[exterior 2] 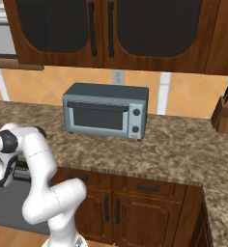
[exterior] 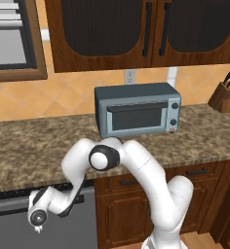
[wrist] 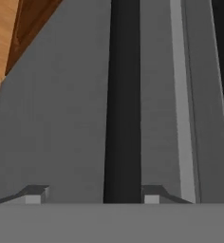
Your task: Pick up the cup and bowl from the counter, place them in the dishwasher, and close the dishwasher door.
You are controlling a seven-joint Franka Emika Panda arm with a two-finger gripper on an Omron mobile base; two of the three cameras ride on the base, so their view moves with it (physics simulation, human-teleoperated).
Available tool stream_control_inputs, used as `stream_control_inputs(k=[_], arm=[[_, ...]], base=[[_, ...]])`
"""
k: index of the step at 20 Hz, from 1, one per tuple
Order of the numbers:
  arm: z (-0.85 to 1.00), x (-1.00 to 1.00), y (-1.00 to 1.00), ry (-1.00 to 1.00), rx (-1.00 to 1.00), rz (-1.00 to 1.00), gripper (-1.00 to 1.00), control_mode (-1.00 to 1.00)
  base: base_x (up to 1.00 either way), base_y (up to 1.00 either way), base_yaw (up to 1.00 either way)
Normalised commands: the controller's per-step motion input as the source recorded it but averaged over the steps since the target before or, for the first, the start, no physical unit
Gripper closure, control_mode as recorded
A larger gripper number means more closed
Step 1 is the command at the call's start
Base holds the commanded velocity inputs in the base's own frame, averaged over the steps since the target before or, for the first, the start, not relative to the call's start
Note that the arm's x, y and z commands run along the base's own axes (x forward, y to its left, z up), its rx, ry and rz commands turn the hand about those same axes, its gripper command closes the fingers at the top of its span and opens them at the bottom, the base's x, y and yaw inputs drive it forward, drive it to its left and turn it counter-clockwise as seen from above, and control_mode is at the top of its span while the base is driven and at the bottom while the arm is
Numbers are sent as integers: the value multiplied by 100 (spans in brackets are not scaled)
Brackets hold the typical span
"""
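The dishwasher door (exterior: pixel 14 231) is a flat dark grey panel standing upright under the counter (exterior: pixel 39 146), below a black control strip (exterior: pixel 9 195). My gripper (exterior: pixel 39 228) hangs low in front of the door, pointing at it. In the hand view the gripper (wrist: pixel 92 195) is open, and the door's dark bar handle (wrist: pixel 123 95) runs between the fingertips (wrist: pixel 35 194) with nothing gripped. From the right base view the door (exterior 2: pixel 12 207) shows at the lower left behind my arm. The cup and the bowl are out of view.
A grey-blue toaster oven (exterior: pixel 136 114) stands on the counter (exterior 2: pixel 174 144) against the wall. A knife block (exterior: pixel 225 95) sits at the far right. Brown cabinet doors and drawers (exterior: pixel 131 209) adjoin the dishwasher on the right. Wooden floor (wrist: pixel 0 47) lies beside the door.
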Motion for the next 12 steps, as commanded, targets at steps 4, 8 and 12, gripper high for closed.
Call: stream_control_inputs(k=[4, 8, 12], arm=[[-100, 100, -82, -34, -8, -1, -100, -100], [-96, 100, -77, -31, -9, -1, -100, -100], [-88, 97, -65, -58, -13, 0, -100, -100]], base=[[0, 0, 0], [0, 0, 0], [0, 0, 0]])
